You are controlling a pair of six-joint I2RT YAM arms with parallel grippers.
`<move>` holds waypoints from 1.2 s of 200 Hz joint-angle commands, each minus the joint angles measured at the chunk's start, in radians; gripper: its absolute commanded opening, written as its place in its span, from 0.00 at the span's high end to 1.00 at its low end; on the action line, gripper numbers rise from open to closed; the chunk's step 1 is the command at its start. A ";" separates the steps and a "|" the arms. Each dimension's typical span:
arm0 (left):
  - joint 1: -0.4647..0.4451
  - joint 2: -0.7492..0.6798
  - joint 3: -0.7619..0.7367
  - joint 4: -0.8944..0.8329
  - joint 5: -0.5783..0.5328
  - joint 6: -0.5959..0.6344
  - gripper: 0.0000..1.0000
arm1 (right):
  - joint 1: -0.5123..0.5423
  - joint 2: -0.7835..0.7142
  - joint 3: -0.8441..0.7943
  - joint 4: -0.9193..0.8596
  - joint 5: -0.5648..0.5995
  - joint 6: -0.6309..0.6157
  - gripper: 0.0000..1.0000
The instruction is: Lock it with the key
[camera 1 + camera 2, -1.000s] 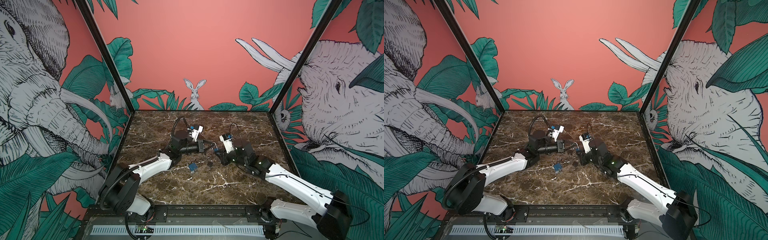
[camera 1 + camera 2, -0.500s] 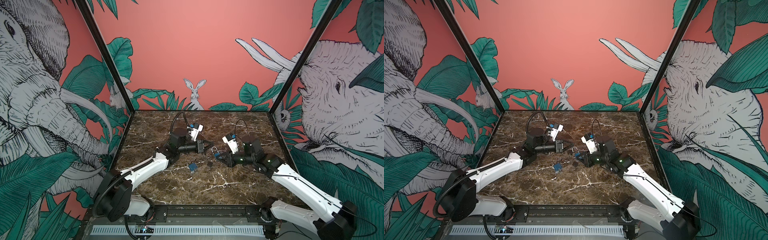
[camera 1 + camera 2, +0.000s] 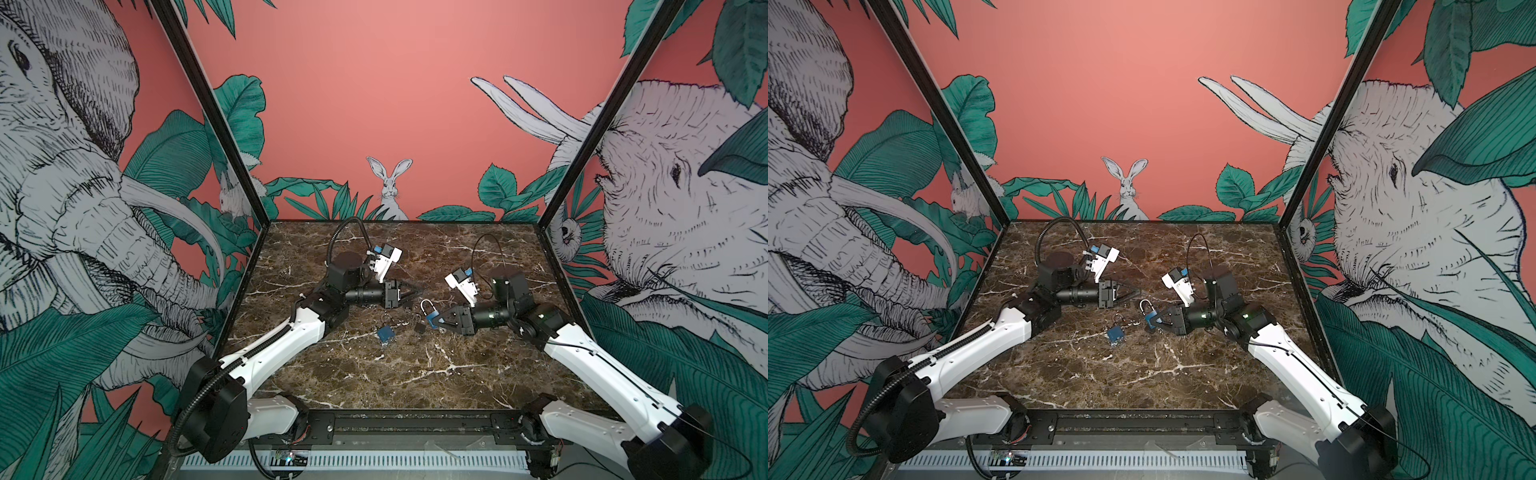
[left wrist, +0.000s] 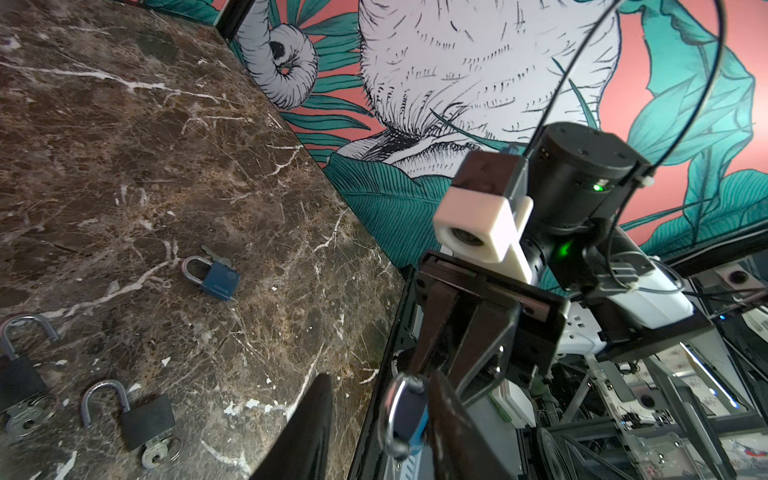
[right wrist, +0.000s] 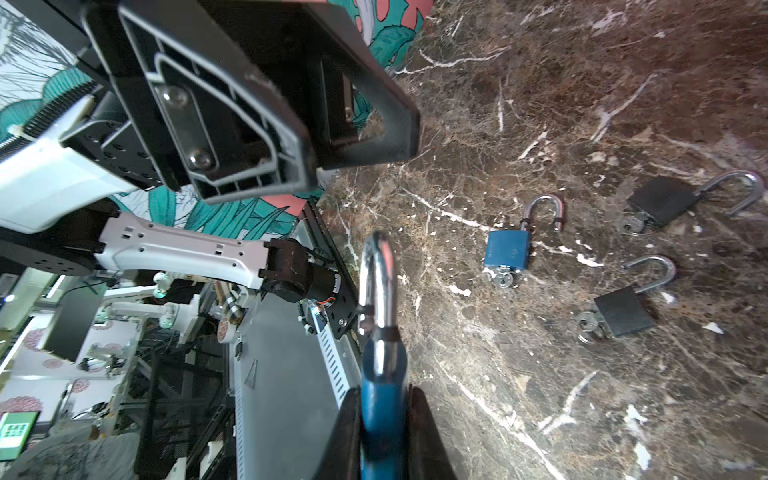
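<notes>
The right hand (image 3: 437, 322) pinches the blue padlock (image 3: 428, 314), shackle toward twelve o'clock. The spread left hand (image 3: 412, 293) hovers at its ten o'clock.

Both top views: bright, even, diffuse light, probably from overhead. Shadows on the bench (image 3: 415, 374) are faint and soft-edged. Wide-angle distortion: the corner posts (image 3: 217, 124) splay outward toward the frame edges.

Left wrist view: bench sharp in mid-field; the near fingers (image 4: 307, 428) are dark and out of focus.

Right wrist view: hard white glare along the shackle of the blue padlock (image 5: 380, 399); background beyond the bench edge is soft and slightly washed out.
</notes>
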 commanded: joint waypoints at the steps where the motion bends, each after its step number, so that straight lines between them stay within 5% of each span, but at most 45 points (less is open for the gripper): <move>1: 0.005 -0.028 -0.009 -0.011 0.064 0.021 0.59 | -0.007 0.009 -0.001 0.112 -0.113 0.029 1.00; 90: 0.005 -0.005 -0.022 0.077 0.145 -0.032 0.77 | -0.024 0.024 0.017 0.123 -0.137 0.044 1.00; 240: 0.005 0.023 -0.021 0.074 0.159 -0.037 0.81 | -0.030 0.026 0.045 0.149 -0.168 0.076 1.00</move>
